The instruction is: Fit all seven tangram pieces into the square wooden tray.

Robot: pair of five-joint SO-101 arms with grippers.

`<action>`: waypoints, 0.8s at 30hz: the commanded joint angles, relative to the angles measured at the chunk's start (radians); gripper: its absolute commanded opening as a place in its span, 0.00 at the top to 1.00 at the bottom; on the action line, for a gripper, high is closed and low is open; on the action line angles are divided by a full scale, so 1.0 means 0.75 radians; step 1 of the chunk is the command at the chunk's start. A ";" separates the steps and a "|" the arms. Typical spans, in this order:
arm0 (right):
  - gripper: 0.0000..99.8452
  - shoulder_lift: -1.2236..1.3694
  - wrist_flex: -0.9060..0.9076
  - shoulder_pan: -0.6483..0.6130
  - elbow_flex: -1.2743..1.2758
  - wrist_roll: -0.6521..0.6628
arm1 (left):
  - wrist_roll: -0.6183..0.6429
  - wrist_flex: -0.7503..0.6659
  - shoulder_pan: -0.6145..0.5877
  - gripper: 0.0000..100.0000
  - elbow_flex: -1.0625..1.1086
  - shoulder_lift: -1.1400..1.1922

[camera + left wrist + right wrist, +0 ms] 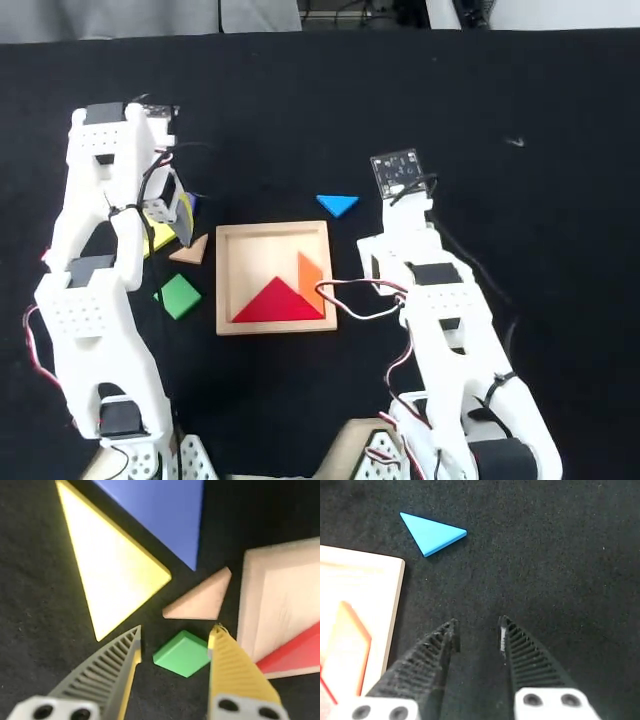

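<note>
The square wooden tray [227, 280] lies mid-table and holds a red triangle [275, 303] and an orange piece [310, 270]. Left of it lie a tan triangle [192, 250], a green square [180, 296], a yellow triangle [157, 238] and a dark blue piece [187, 205]. My left gripper [177, 631] hangs open above the green square [182, 653], with the tan triangle [200, 600], yellow triangle [112, 570] and dark blue piece [165, 510] beyond it. My right gripper [477, 624] is open over bare cloth beside the tray [395, 605], short of the light blue triangle [432, 534].
A black cloth covers the table. The light blue triangle [337, 204] lies just past the tray's far right corner. Both white arms rise from the near edge, one on each side of the tray. Open cloth stretches to the right and at the back.
</note>
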 commanded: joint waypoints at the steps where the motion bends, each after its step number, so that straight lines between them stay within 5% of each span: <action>1: 0.86 0.003 -0.031 -0.016 -0.007 0.000 | -0.014 -0.082 -0.036 0.78 0.017 -0.041; 24: 0.86 0.003 -0.033 -0.018 -0.009 0.000 | -0.012 -0.176 -0.116 0.70 0.048 -0.041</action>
